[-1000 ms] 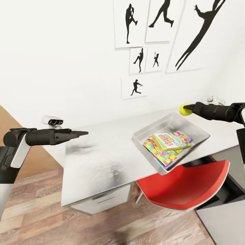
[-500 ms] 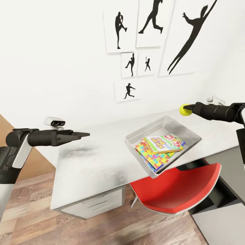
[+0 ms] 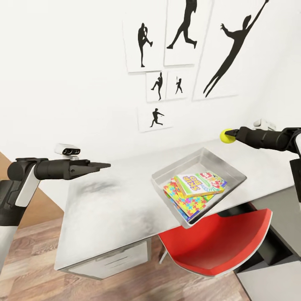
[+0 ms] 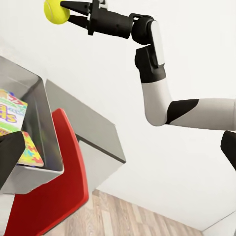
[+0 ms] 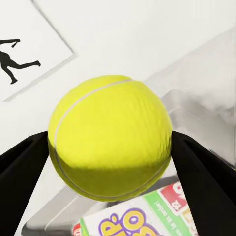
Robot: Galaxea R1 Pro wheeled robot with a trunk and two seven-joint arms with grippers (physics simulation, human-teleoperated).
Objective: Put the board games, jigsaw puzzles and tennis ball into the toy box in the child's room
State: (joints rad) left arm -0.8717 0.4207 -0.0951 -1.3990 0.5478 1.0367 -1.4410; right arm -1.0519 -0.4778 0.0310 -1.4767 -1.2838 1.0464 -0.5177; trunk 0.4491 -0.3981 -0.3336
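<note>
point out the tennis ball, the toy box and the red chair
tennis ball [image 3: 227, 135], head view, middle of the ball
toy box [image 3: 230, 172], head view, far inner wall
red chair [image 3: 217, 247], head view, middle of the seat

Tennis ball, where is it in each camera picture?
Head view: tennis ball at right, held above the table, beyond the toy box.
Left wrist view: ball in the top left corner.
Right wrist view: ball at centre.
Shared landmark: the toy box.

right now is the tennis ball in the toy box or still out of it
Out. The tennis ball is pinched in the right gripper, held in the air above the far rim of the toy box, not among the games inside.
</note>
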